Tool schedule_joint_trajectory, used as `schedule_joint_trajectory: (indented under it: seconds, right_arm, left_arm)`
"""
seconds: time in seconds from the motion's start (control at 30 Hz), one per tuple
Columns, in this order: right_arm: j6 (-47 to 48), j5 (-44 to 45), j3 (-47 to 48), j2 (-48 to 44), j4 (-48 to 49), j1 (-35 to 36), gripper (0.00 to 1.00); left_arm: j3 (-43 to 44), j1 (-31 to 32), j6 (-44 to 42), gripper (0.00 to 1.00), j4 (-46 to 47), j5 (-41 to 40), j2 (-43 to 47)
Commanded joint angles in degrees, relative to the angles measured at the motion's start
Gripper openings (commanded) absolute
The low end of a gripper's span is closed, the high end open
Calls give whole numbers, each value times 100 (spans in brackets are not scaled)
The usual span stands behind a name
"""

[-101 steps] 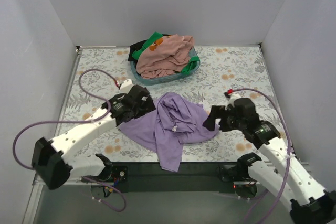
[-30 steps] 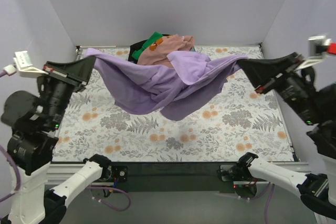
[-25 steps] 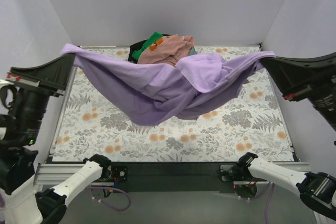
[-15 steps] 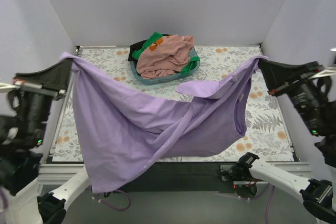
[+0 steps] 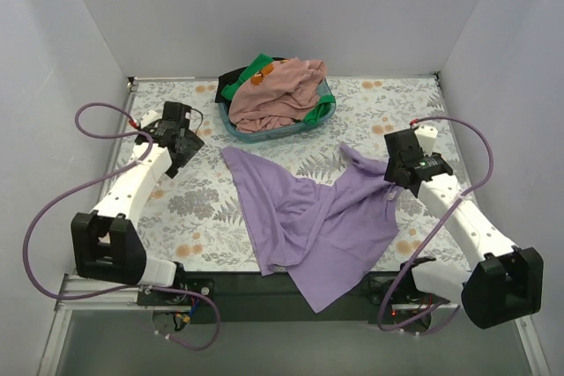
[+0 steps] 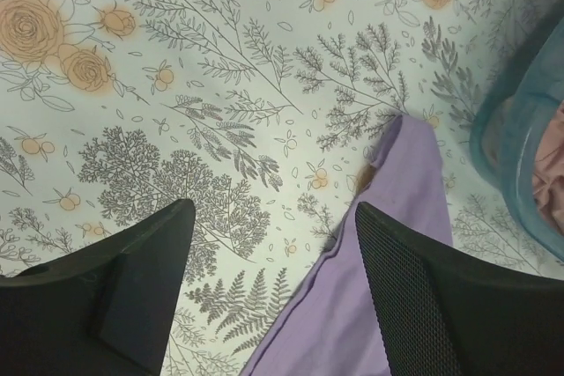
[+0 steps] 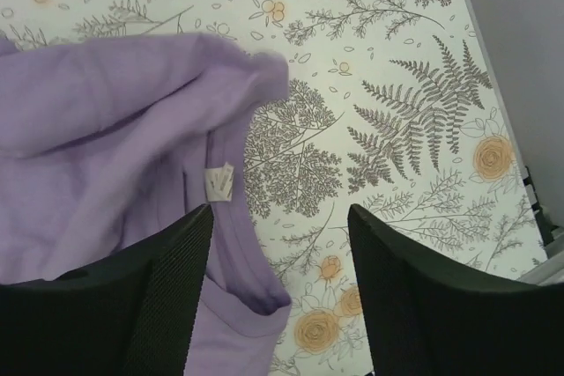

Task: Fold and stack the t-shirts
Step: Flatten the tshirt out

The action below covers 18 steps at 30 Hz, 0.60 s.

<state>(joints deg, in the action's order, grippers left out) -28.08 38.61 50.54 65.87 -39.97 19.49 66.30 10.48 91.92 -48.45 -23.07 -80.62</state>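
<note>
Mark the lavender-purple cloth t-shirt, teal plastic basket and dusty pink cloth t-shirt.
lavender-purple cloth t-shirt [image 5: 308, 217], top external view, body middle
teal plastic basket [image 5: 264, 136], top external view, near rim
dusty pink cloth t-shirt [image 5: 278, 94], top external view, crumpled middle

- Let go of the large plain lavender-purple cloth t-shirt [image 5: 308, 217], held high before.
- Laid it out on the flowery table [image 5: 176, 217], one end over the near edge.
- Brought the black left gripper [image 6: 273, 209] and right gripper [image 7: 280, 210] down low, opened wide.

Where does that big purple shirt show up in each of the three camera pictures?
Top external: purple shirt spread mid-table, overhanging the near edge.
Left wrist: shirt bottom centre, running up toward the right.
Right wrist: shirt left half, white tag showing.
Shared landmark: floral table.
</note>
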Motion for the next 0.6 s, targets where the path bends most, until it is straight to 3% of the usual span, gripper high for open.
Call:
schedule_joint_trajectory:
  seconds: [0.0, 0.13, 0.17, 0.27, 0.4, 0.57]
  right_arm:
    - [20, -537, 500, -443, 208, -156, 75]
    - [802, -1880, 518, -767, 689, -147, 98]
    - [960, -2597, 448, -829, 857, -147, 98]
    - [1427, -3523, 289, -839, 1297, -138, 98]
    - [1437, -3782, 500, 19, 1447, -129, 98]
    - [1480, -4465, 1237, 1295, 1720, -129, 95]
  left_arm:
    - [217, -81, 90, 73, -139, 293, 661]
    - [-660, -81, -138, 73, 256, 1224, 1564]
    - [-880, -81, -191, 73, 422, 1774, 1976]
    - [-1960, -55, -411, 73, 686, 2768, 2620]
    - [-3008, 111, -342, 73, 661, 4367, 3542]
    - [-3720, 928, -8, 73, 337, 4364, 4142]
